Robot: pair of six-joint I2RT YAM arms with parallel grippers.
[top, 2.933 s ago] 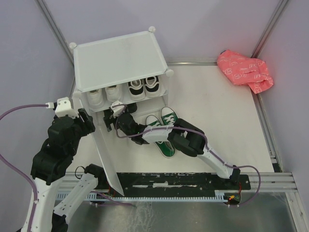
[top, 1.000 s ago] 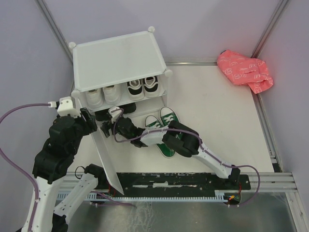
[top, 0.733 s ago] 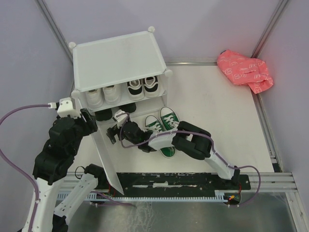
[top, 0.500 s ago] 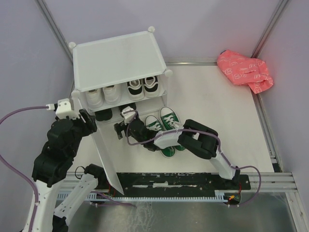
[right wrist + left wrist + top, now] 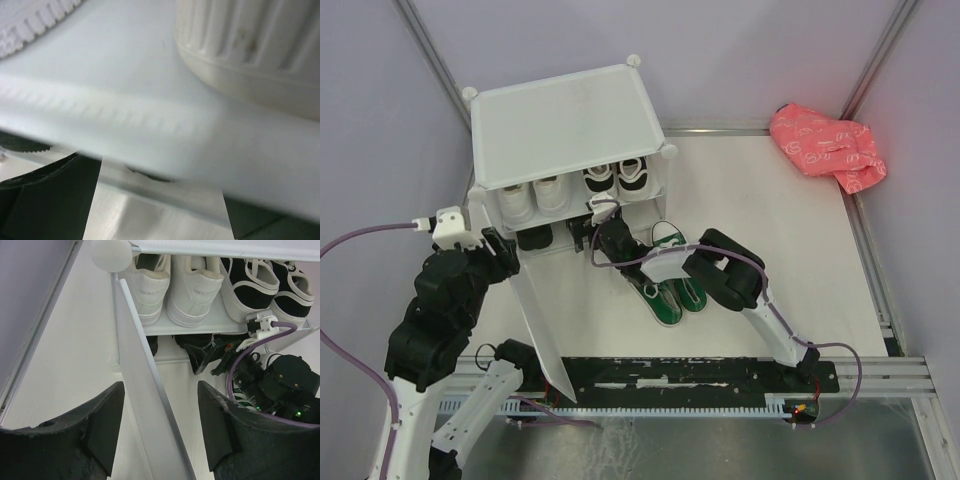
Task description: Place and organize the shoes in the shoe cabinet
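Table [image 5: 770,230] holds pink bag [image 5: 828,148], overhead only.

White translucent shoe cabinet [image 5: 565,125], door standing open, shoes on its shelves.
White sneakers [image 5: 170,285] and black white-soled sneakers [image 5: 265,285] stand just above the spread jaws of the right gripper [image 5: 582,238]; green sneakers [image 5: 670,295] lie behind it, outside.

Nothing legible here, honestly. The pink bag [image 5: 828,148] in the far corner has white lettering all over (way too small to make out); the white sneakers [image 5: 192,287] have faint embossed marks on the heels, equally unreadable up close.
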